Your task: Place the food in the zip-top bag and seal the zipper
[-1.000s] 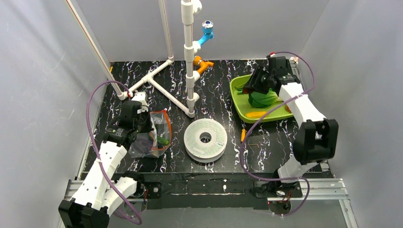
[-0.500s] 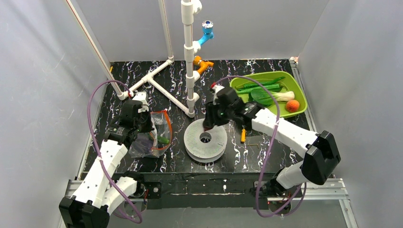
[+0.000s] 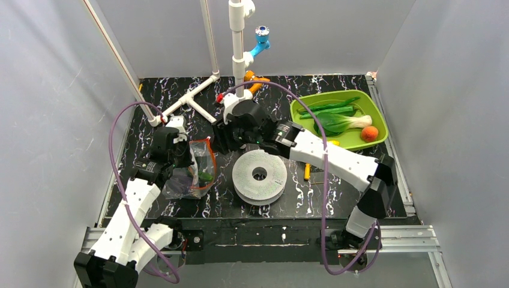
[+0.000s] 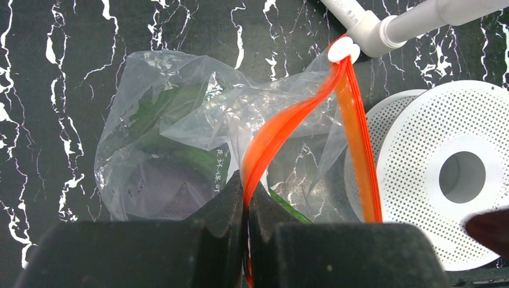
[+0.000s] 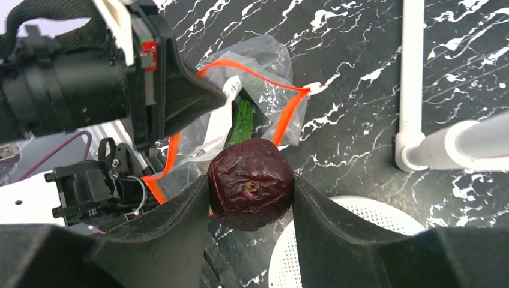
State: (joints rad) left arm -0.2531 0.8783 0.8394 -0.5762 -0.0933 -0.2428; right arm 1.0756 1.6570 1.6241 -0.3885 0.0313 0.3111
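Across from the lime-green tray point(image 3: 379, 114) a second ago, over the white perforated disc point(image 3: 259, 174) half a second ago, now up by the zip-top bag point(image 4: 162, 138) with the right fingers point(image 5: 336, 222). Grips a dark red plum point(image 5: 251, 183) between both pads, part spread around it, just short of the bag's mouth. Pinches the zipper point(image 4: 282, 129) with the left fingers point(image 4: 219, 210), fully closed on the orange-red strip, lifting one lip, mouth agape toward the plum; no shift on that side. Holds a green piece point(image 5: 241, 120) and a purple piece point(image 4: 162, 189) inside the bag already. Leaves bok choy point(image 3: 339, 123), an orange point(image 3: 370, 133) and green peppers point(image 3: 333, 108) in the tray.

Risks from here, as a judgement:
- Could land the plum on the rim instead of through it: narrow opening, other lip slack, round fruit apt to roll off over the surface toward the disc or the white pipe frame point(image 3: 198, 105).
- Could shove the floppy film ahead and fold the mouth shut, if lowered too flat.
- Could tug the strip out of the left pinch, or snag the white slider tab point(image 4: 343, 49), by catching the edge with the right fingers.
- Could knock the left arm point(image 5: 72, 90), very close in the right wrist view.
- Calls for a release well inside the opening, not above the strip.
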